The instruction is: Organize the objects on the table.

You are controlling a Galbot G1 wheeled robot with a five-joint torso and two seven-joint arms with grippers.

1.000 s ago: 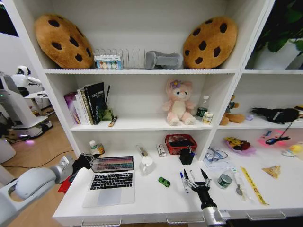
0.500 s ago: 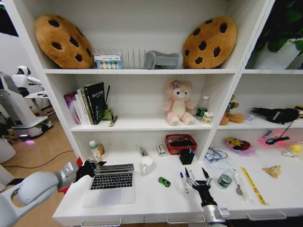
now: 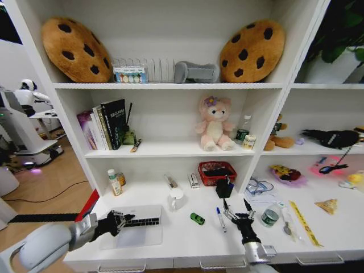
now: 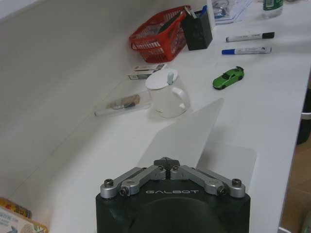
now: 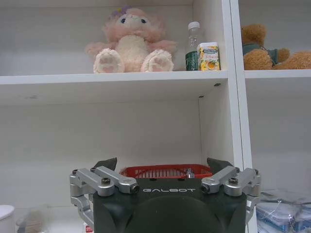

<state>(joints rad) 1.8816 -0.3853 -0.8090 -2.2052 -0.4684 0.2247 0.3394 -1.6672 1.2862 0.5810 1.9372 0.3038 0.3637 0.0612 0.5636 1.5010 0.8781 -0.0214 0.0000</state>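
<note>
The silver laptop point(image 3: 142, 211) lies at the front left of the white table point(image 3: 187, 239). Its lid point(image 4: 189, 138) is folded partly down, with a thin strip of keys still showing. My left gripper point(image 3: 118, 220) is shut and is at the lid's left side; in the left wrist view its fingertips point(image 4: 166, 162) meet. The tiny green toy car point(image 3: 197, 218) sits mid-table. A blue marker point(image 3: 219, 219) and a black-capped marker point(image 4: 250, 36) lie side by side. My right gripper point(image 3: 236, 206) hovers open beside them. The green-labelled jar point(image 3: 269, 216) stands just right of it.
A white mug point(image 3: 176, 199), a red basket point(image 3: 216, 172) and a black pen holder point(image 3: 224, 187) stand toward the back. Small bottles point(image 3: 115, 183) are at the back left. A yellow ruler point(image 3: 304, 222) and a spoon point(image 3: 287, 227) lie at the right. Shelves rise behind the table.
The laptop lid went from upright to about half shut. My left gripper came down and toward the front edge with it. The right gripper stayed nearly still.
</note>
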